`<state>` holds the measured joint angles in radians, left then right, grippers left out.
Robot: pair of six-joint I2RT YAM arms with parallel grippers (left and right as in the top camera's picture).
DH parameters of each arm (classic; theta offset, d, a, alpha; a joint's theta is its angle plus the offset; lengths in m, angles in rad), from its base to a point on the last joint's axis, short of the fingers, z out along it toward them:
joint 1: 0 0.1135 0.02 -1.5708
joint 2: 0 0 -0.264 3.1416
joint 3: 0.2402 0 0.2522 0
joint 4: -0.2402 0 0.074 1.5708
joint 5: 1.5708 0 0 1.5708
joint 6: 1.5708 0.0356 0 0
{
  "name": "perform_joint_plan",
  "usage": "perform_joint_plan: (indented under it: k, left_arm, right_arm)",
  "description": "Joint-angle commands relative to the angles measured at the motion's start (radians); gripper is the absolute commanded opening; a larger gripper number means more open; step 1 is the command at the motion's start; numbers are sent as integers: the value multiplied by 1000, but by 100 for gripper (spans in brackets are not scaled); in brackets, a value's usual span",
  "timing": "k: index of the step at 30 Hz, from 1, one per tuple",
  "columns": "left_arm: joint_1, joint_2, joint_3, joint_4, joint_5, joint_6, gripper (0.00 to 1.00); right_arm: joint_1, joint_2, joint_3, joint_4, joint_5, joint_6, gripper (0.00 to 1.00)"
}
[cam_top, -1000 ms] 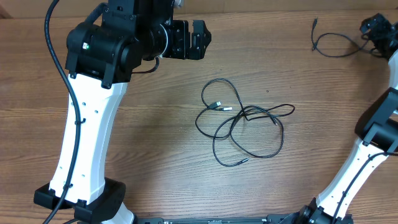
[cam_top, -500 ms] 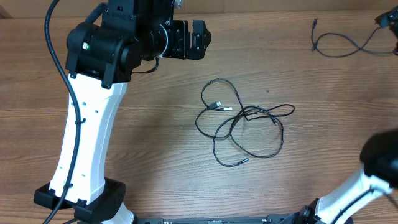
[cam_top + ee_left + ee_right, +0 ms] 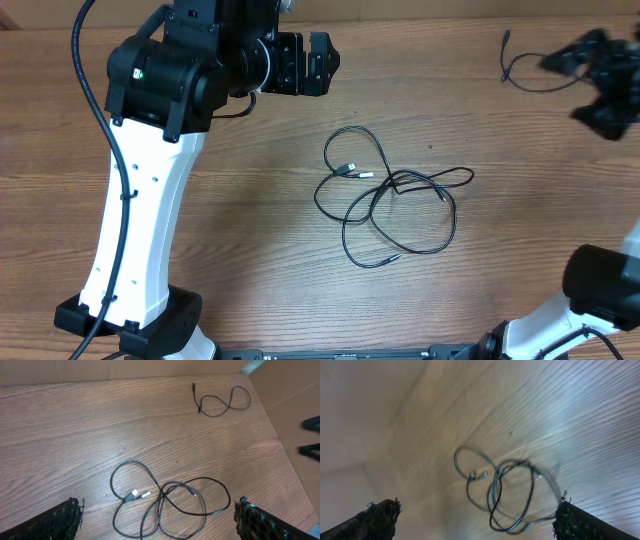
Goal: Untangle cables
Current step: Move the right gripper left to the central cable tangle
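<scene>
Right claw (image 3: 585,88) back in view (blurred)

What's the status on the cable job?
Left gripper open, empty. Right gripper open, empty, near the lone cable at far right. Tangled cables centre, untouched. Nothing in the way.

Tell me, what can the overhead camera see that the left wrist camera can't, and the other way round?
Only the overhead view shows the robot's bodies: the whole white and black left arm and the lower part of the right arm. Only the left wrist view shows the left gripper from its own side, with its two black fingers spread wide in the bottom corners and nothing between them. Both show the tangled cables in a loose knot on the wooden table, plus one separate cable lying apart near the far corner.
</scene>
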<state>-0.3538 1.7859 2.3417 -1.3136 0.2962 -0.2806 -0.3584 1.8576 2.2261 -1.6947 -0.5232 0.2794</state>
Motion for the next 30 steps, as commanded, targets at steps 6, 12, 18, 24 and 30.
perform_joint_plan:
  k: [6, 12, 18, 24, 30]
  left_arm:
    - [-6, -7, -5, 1, 8, 22, 100]
    - [-6, -7, -5, 1, 8, 22, 100]
    - [-6, -7, -5, 1, 8, 22, 100]
    - [-6, -7, -5, 2, 8, 22, 100]
    - [-6, -7, -5, 1, 8, 22, 100]
  right_arm:
    - [203, -33, -105, 0, 9, -6, 100]
    - [336, -175, -265, 1, 234, 34, 100]
    - [411, -275, -412, 1, 249, 34, 100]
    - [456, -280, -545, 30, 300, 39, 100]
    - [459, -280, -694, 145, 294, 114, 100]
